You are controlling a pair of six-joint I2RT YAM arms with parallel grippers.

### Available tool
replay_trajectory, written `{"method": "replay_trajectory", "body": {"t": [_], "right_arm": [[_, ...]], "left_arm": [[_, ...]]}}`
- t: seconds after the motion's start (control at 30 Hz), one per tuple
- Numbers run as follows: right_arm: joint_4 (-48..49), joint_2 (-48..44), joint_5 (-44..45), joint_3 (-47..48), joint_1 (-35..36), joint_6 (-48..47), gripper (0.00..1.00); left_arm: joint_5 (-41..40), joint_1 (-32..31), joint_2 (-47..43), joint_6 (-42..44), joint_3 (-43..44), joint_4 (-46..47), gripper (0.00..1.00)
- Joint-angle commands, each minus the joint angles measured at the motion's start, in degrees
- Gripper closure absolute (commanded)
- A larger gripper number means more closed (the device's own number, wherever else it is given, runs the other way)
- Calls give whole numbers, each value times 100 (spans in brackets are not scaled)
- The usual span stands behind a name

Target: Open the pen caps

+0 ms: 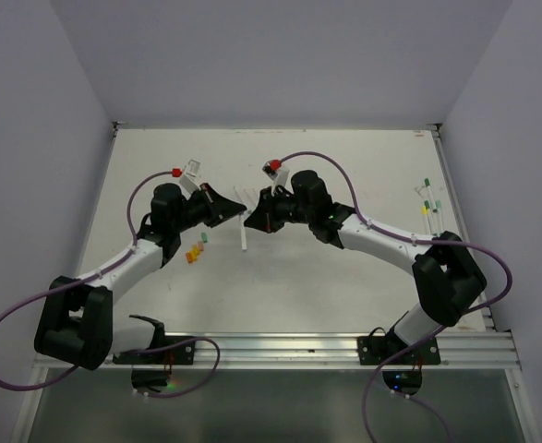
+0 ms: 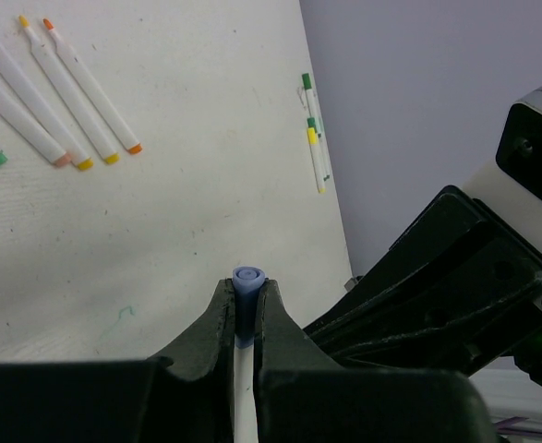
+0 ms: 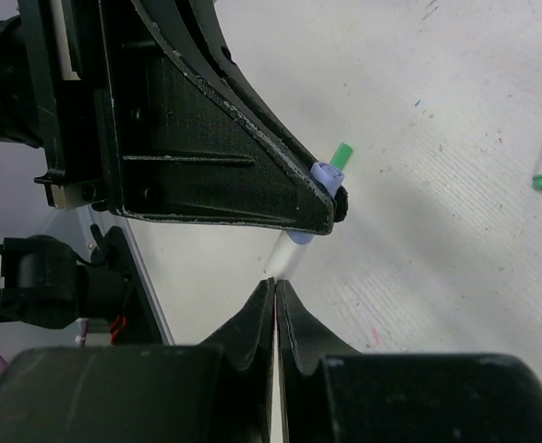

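While left fingers (image 2: 217, 323) clamp the lilac cap (image 2: 248, 279), right fingers (image 3: 300, 332) are empty by the barrel (image 3: 285, 256)

pen (image 3: 287, 256) between left tool (image 2: 248, 309) and right tool (image 3: 276, 291) | caps (image 1: 195, 250) left of it

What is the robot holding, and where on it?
One pen, held by one hand: the left fingers pinch its blue cap, the right fingers hold nothing.

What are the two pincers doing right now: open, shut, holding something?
Left pincer: shut on the blue cap of a pen.
Right pincer: nearly shut, holding nothing.
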Motion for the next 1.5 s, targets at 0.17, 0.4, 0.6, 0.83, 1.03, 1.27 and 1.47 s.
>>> {"method": "replay_trajectory", "body": {"t": [0.17,0.4,0.6,0.83,1.03,1.27,1.47], "right_arm": [[-51,73,69,358,118,-165,53],[-95,363,323,455,372,-139,51],[-174,381,596,394,470,-147,100],[-332,258,509,437,470,-385,100],[-447,337,438,630,470,-429,100],[-447,434,386,745,470,-358,100],[-517,539,324,763,470,-314,100]], "left_arm": [[65,-40,-144,-55,33,99,100],[-84,-40,-364,-178,15,19,100],[-138,-40,-540,-90,59,-183,100],[-6,-40,-567,-73,-29,-60,67],[-41,-40,-611,41,-20,-174,47],[-94,-40,-602,200,6,-332,61],[-304,-40,-593,296,94,-534,100]]}}
